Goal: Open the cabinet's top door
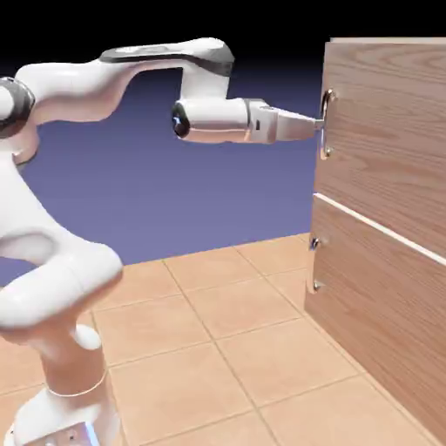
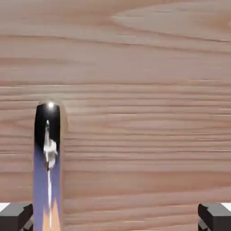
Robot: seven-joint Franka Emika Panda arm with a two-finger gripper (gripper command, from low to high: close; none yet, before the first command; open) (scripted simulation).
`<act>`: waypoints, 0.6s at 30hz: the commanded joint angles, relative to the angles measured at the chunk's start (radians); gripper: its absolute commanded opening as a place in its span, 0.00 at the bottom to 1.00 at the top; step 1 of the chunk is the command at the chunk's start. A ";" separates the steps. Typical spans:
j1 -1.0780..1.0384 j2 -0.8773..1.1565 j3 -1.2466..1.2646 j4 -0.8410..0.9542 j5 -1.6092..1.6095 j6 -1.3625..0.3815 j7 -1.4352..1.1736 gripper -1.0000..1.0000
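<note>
The tiled floor bears the cabinet.

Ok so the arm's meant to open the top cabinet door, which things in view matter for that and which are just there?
Part of the job:
- cabinet
- top door
- its silver bar handle
- gripper, open and level, right at the handle

Just there:
- lower door with two small metal studs
- tiled floor
</note>
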 commanded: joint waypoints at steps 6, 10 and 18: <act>-0.099 -0.020 0.104 0.067 0.261 -0.003 -0.194 0.50; -0.183 -0.006 0.169 0.126 0.296 -0.005 -0.219 0.50; -0.248 0.052 0.218 0.178 0.301 -0.029 -0.259 0.00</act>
